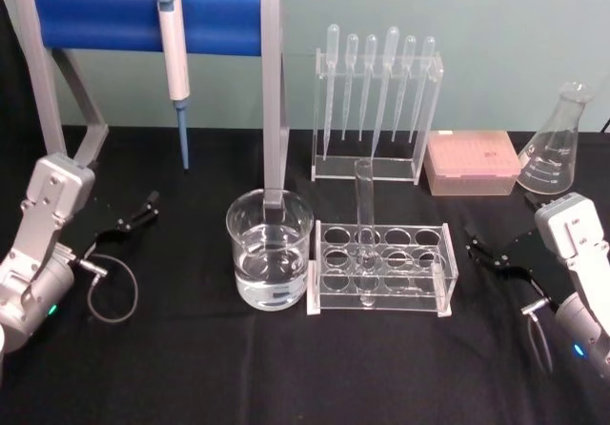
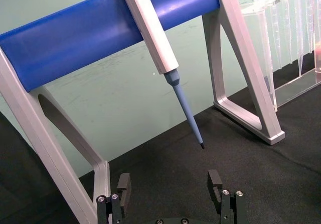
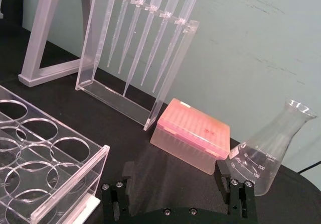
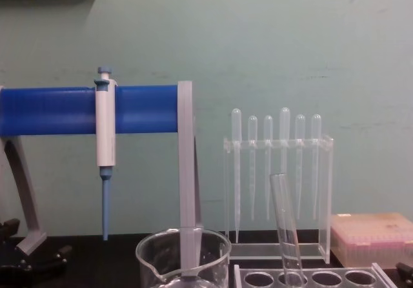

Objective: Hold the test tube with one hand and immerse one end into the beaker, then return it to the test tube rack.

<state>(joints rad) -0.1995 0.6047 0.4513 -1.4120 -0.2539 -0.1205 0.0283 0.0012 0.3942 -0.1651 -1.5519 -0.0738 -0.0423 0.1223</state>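
Standing in the clear rack (image 1: 381,268) just right of the beaker (image 1: 270,250), the test tube (image 1: 364,217) leans slightly; thin, smooth glass, likely light, slippery and breakable, so a gentle pinch on the bare upper length above the rack seems best; the right gripper (image 1: 479,251) rests nearby with fingers apart; the left gripper (image 1: 133,217), also spread, rests well off.

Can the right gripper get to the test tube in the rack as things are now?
Probably yes. The test tube stands above the rack, its upper part exposed. The right gripper, jaws open, sits beside the rack with bare table between them.
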